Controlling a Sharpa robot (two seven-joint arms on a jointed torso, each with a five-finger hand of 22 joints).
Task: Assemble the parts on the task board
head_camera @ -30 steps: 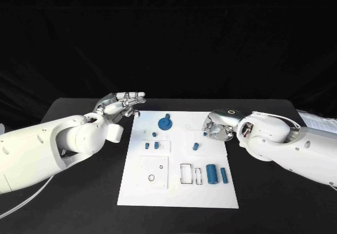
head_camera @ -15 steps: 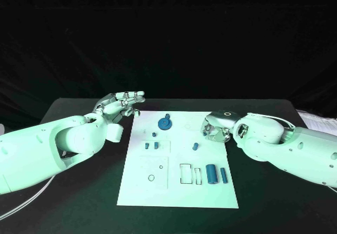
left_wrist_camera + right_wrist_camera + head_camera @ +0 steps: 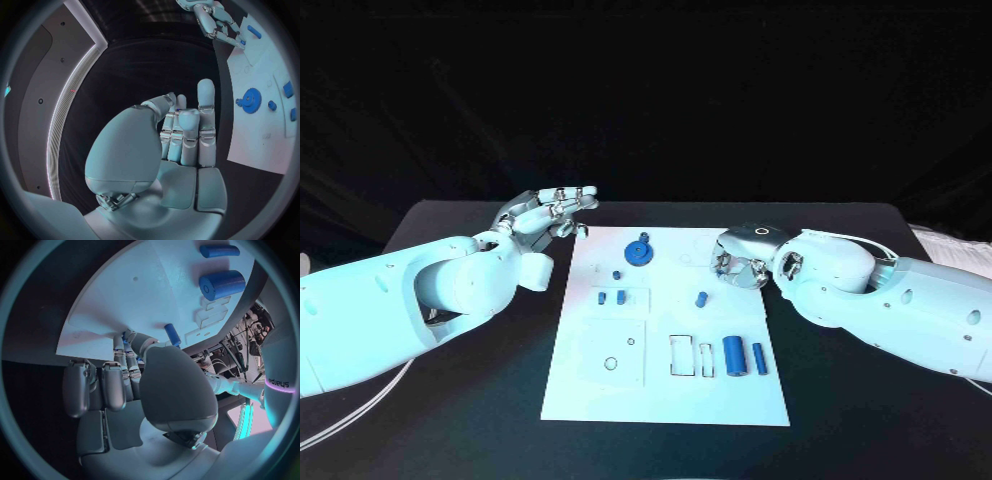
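Observation:
The white task board (image 3: 668, 385) lies mid-table. On it are a blue gear (image 3: 639, 252), three small blue pieces (image 3: 610, 297), a short blue peg (image 3: 701, 298), a thick blue cylinder (image 3: 733, 355) and a thin one (image 3: 759, 357). My right hand (image 3: 740, 258) hovers at the board's far right edge, fingers curled under the thumb. In the right wrist view a sliver of blue (image 3: 128, 336) shows pinched at its fingertips (image 3: 119, 347), with the peg (image 3: 172, 334) just beyond. My left hand (image 3: 553, 212) is raised off the board's far left corner, holding nothing, its fingers (image 3: 187, 125) loosely upright.
Black tabletop (image 3: 473, 400) surrounds the board. White papers (image 3: 956, 250) lie at the table's right edge. The board's near left holds a raised square plate (image 3: 615, 352) and a rectangular slot (image 3: 682, 355). The gear (image 3: 252, 100) shows beside my left hand in its wrist view.
My right hand has drifted slightly to the left, still curled. The left hand and the parts on the board have stayed put.

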